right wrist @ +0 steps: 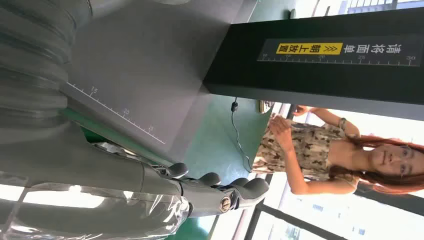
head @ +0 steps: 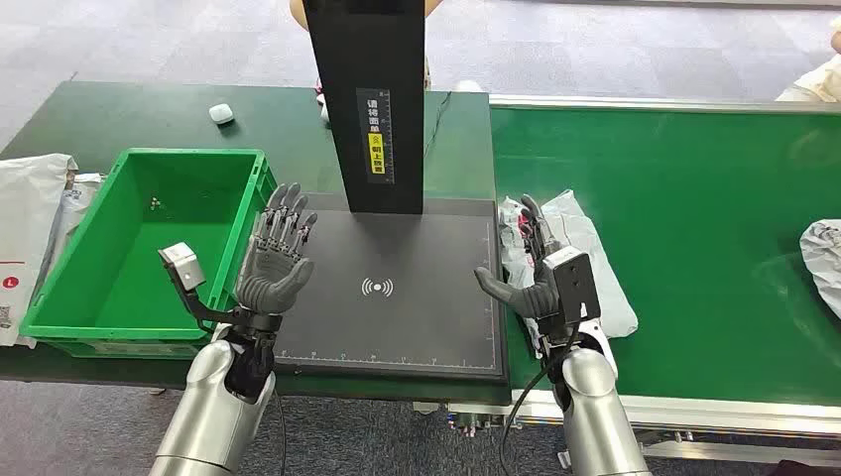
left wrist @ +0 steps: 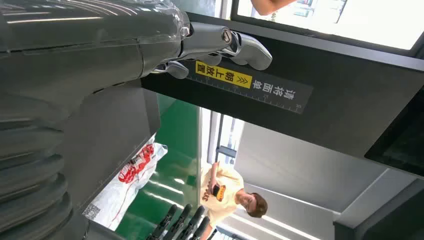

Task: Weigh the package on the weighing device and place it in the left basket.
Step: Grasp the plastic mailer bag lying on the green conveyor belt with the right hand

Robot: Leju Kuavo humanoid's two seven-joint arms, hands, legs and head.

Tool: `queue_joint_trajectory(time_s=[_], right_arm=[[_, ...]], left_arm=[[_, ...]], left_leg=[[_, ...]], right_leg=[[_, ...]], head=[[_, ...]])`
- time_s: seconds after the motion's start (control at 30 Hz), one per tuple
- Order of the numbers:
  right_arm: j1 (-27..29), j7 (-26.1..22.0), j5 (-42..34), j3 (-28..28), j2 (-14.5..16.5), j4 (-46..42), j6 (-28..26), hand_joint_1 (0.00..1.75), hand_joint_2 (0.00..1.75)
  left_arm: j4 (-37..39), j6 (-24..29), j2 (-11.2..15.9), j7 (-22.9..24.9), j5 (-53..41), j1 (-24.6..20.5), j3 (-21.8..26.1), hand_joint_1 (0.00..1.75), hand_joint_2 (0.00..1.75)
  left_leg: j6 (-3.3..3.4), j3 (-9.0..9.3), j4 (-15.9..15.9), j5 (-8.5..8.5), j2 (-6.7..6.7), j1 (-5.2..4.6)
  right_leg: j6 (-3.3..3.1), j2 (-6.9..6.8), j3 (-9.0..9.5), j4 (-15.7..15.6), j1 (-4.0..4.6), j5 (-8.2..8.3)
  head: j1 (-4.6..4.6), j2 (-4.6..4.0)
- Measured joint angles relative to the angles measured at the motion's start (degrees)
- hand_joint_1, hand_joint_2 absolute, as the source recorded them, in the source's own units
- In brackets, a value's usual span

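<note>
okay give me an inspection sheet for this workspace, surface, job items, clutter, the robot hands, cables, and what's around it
Surface: green table on the left, green conveyor belt on the right.
Job's things: black weighing device, platform bare; white package on the belt beside it, under the right robot hand; green basket left of the scale.
Clutter: small white object on the table; white bags left of the basket; another bag far right on the belt.
Robot hands: left robot hand open over the scale's left edge; right robot hand open, over the package.
Cables: a dark cable behind the scale's post.
Surroundings: grey floor; people standing beyond the table.
</note>
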Motion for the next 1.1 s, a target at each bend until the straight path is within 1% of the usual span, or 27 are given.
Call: queue_joint_trajectory(time_s=[0.57, 0.97, 1.03, 1.1], right_arm=[[0.09, 0.00, 0.00, 0.00, 0.00, 0.00, -0.02, 0.00, 1.75], [0.38, -0.14, 0.01, 0.00, 0.00, -0.06, -0.02, 0.00, 1.75], [-0.06, -0.01, 0.05, 0.02, 0.03, -0.06, 0.08, 0.00, 1.75], [-1.78, 0.43, 0.35, 0.05, 0.07, 0.39, 0.11, 0.00, 1.75]], left_arm=[[0.07, 0.27, 0.09, -0.02, 0.01, 0.00, 0.01, 0.00, 1.75], [0.24, 0.57, 0.82, 0.00, 0.04, -0.39, 0.37, 0.00, 1.75], [-0.11, 0.78, 1.00, 0.46, 0.44, -0.34, 0.77, 0.00, 1.75], [-0.92, 0.83, 1.27, 1.29, 1.10, -0.45, 1.62, 0.00, 1.75]], left_leg=[[0.00, 0.00, 0.00, 0.00, 0.00, 0.00], [0.00, 0.00, 0.00, 0.00, 0.00, 0.00], [0.00, 0.00, 0.00, 0.00, 0.00, 0.00], [-0.01, -0.01, 0.00, 0.01, 0.00, 0.00]], right_leg=[[0.00, 0.00, 0.00, 0.00, 0.00, 0.00], [0.00, 0.00, 0.00, 0.00, 0.00, 0.00], [0.00, 0.00, 0.02, 0.00, 0.00, 0.00], [0.00, -0.01, 0.02, 0.00, 0.00, 0.00]], head=[[0.01, 0.00], [0.01, 0.00], [0.01, 0.00], [0.02, 0.00]])
